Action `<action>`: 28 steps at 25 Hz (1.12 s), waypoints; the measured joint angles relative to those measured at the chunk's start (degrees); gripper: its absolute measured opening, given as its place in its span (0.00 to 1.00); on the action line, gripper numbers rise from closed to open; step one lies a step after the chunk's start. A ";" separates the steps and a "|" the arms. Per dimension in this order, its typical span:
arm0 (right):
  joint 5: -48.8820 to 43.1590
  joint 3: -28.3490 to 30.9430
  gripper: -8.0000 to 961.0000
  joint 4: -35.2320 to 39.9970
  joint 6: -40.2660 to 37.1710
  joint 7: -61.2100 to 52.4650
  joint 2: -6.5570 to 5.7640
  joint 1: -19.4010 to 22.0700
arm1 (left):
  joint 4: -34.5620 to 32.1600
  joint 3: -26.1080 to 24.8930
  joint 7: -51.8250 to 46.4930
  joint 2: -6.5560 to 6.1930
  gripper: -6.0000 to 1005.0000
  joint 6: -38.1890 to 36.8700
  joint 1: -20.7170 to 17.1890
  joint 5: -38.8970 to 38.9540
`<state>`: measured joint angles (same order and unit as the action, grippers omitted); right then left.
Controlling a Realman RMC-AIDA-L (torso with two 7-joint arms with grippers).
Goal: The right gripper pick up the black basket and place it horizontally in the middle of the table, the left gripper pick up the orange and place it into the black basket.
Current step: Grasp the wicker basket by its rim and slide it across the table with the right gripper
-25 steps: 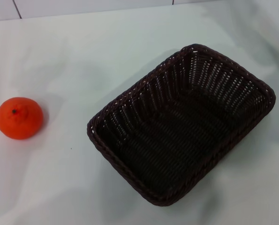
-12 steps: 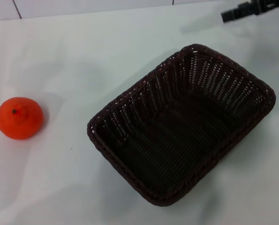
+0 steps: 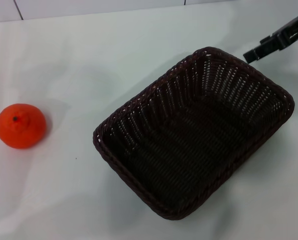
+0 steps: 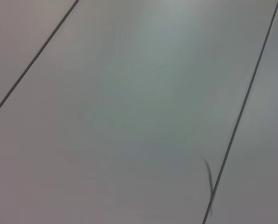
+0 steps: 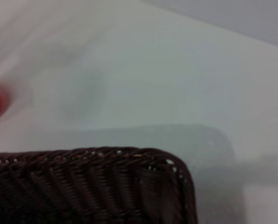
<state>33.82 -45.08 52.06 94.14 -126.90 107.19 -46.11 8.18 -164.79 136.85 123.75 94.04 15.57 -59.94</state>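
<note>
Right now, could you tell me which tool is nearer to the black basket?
The right tool: it hangs just beyond the black basket at its far right rim. The left tool is out of view, so its distance cannot be judged.

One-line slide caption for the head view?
Right tool nears the dark woven basket's far corner; round orange fruit waits left.

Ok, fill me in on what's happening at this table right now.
The right end effector is up at the table's far right, just beyond the far corner of the black wicker basket, not touching it. The basket sits diagonally on the white table, empty. The orange rests alone near the left edge. The left end effector isn't in view; its wrist camera shows only pale panels. Nothing is held yet.
</note>
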 joint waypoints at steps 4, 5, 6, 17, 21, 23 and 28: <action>-0.66 -1.97 0.82 -1.68 -0.82 1.00 1.22 -0.06 | 0.00 0.00 0.00 0.00 0.75 -0.03 0.07 0.00; -0.69 -2.59 0.81 -2.56 -1.14 1.31 1.36 -0.10 | 0.00 0.00 0.00 0.01 0.75 -0.05 0.07 0.00; -0.70 -3.16 0.80 -3.70 -1.81 1.55 1.46 -0.17 | 0.00 0.00 0.00 0.03 0.75 -0.07 0.07 0.00; -0.71 -3.89 0.49 -8.17 -4.76 3.62 1.98 -0.47 | -0.06 0.00 0.00 0.08 0.75 -0.09 0.06 0.00; -0.31 -3.27 0.33 -8.23 -4.62 3.62 1.84 -0.19 | -0.03 0.00 0.00 0.08 0.75 -0.09 0.07 0.00; 0.01 -1.56 0.29 -8.36 -4.13 3.62 1.60 -0.11 | -0.04 0.00 0.00 0.09 0.75 -0.11 0.07 0.00; 3.00 6.67 0.22 -11.03 -1.58 3.62 -0.18 0.22 | -0.09 0.00 0.00 0.09 0.74 -0.47 0.08 -0.01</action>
<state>36.83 -38.41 41.04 92.56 -123.29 107.01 -45.89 8.09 -164.79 136.85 123.84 93.57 15.65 -59.95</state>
